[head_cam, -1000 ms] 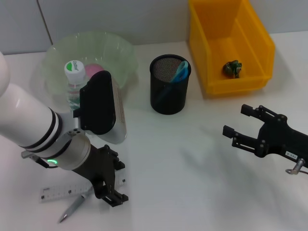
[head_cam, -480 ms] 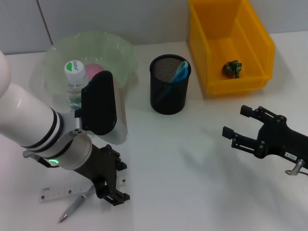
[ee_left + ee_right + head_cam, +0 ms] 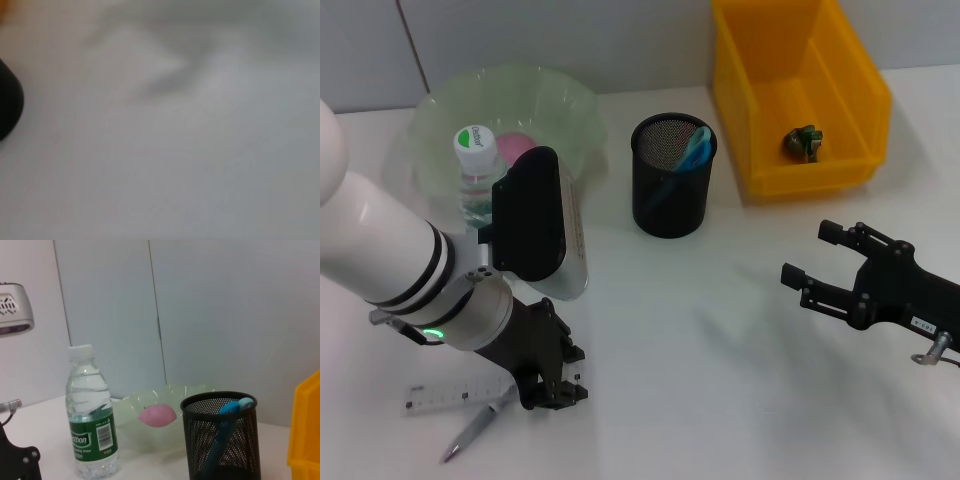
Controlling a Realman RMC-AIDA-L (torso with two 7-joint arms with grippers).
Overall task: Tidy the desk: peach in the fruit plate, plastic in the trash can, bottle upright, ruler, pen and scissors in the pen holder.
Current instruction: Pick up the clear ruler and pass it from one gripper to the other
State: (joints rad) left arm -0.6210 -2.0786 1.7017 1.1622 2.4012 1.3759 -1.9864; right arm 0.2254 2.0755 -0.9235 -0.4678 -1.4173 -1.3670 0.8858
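The left gripper [image 3: 558, 392] has narrowed its jaws over the ruler [image 3: 450, 397], beside the pen [image 3: 470, 435] at the worktop's front-left corner, and may pinch both or slip off the flat ruler; the right gripper [image 3: 812, 262] waits wide.

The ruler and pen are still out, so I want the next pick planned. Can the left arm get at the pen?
Probably yes: the left end effector hangs just beside the pen and ruler, and only the pen's far end is covered.

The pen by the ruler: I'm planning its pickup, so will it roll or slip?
The pen looks slim and round, so it may roll if nudged. It lies flat on the smooth desk beside the ruler, so the left claw above it probably gets little height to pinch.
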